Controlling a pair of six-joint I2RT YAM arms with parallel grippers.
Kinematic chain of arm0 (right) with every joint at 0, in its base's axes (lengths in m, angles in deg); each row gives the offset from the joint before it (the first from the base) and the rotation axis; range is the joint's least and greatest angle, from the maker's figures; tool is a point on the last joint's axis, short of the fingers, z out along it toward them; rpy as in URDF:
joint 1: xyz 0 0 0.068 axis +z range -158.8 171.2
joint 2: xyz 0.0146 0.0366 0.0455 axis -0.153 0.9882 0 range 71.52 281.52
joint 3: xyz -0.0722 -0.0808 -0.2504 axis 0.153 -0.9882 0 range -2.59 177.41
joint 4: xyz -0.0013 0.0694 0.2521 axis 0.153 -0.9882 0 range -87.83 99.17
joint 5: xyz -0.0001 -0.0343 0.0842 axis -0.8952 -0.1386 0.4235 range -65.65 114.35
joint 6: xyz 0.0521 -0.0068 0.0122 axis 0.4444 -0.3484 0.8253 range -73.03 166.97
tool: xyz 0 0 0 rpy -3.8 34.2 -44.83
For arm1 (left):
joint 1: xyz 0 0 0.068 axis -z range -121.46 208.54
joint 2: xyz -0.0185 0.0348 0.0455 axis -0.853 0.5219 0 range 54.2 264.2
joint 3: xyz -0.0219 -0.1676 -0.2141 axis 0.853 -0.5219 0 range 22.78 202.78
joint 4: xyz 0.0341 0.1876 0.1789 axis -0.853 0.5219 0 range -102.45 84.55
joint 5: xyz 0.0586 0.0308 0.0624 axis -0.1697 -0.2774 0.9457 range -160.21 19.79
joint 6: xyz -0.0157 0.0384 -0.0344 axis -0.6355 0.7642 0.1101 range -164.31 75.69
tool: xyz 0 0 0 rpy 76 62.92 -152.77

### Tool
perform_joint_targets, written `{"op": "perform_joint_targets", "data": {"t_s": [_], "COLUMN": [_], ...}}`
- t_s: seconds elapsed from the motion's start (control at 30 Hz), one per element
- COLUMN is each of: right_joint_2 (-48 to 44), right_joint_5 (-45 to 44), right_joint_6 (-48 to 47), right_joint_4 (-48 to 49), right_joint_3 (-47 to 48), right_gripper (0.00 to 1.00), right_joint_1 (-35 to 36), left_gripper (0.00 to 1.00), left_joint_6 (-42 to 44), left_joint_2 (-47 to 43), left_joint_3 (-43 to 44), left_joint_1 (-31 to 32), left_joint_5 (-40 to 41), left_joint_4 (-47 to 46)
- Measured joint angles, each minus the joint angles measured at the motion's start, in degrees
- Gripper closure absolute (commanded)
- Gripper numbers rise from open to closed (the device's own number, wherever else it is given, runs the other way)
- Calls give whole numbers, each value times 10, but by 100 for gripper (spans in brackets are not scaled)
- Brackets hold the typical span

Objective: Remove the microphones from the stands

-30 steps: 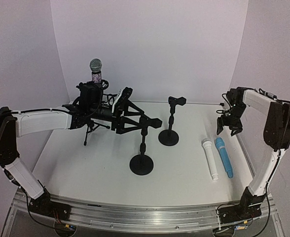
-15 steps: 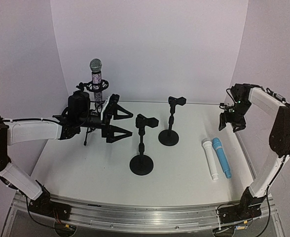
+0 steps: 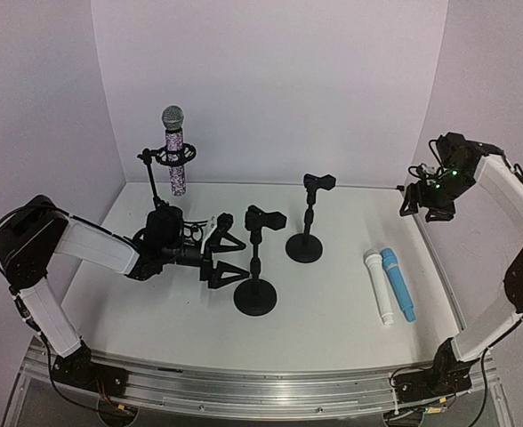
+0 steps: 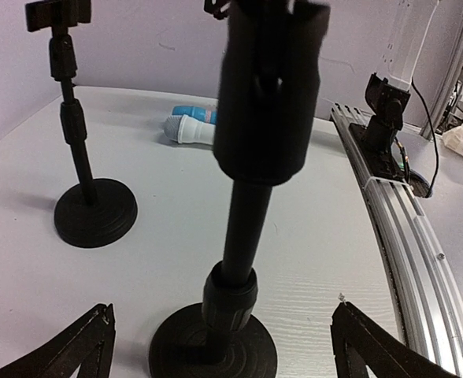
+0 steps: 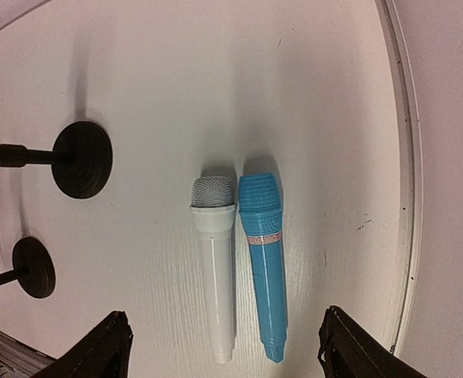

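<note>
The left arm is reaching low and outstretched, left claw (image 3: 235, 259) gaping just left of the nearest empty stand (image 3: 255, 258). The microphone (image 3: 173, 147) is standing upright in its holder (image 3: 159, 158) behind-left of it; right claw (image 3: 424, 206) is hovering spread, far right.

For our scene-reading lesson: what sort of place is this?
Probably a robotics lab test cell: left arm and right arm bolted to an aluminium rail, white backdrop, microphone stands on a white table.

speckled purple microphone (image 3: 175, 163), white microphone (image 5: 215, 268), blue microphone (image 5: 264, 268)
</note>
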Motion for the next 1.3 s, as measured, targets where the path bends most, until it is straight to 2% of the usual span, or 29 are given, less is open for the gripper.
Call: {"op": "perform_joint_targets", "data": {"t_s": [0.23, 0.37, 0.53, 0.67, 0.93, 1.3], "right_joint_2": [-51, -60, -60, -60, -60, -58], "right_joint_5": [14, 16, 20, 26, 30, 41], "right_joint_6": [-10, -16, -18, -18, -31, -44], "right_joint_4": [9, 9, 10, 11, 17, 32], "right_joint_3": [-21, -35, -42, -42, -42, -43], "right_gripper": [21, 21, 21, 21, 21, 21], "right_joint_1": [1, 1, 1, 1, 1, 1], "left_gripper": [29, 51, 70, 99, 100, 100], "left_joint_6": [-4, -7, -12, -22, -29, 28], "left_joint_2": [47, 58, 78, 90, 98, 206], "left_joint_3": [20, 24, 33, 47, 61, 235], "left_joint_1": [37, 37, 37, 40, 29, -47], "left_joint_5": [30, 40, 46, 47, 67, 87], "left_joint_4": [-51, -75, -88, -93, -101, -75]}}
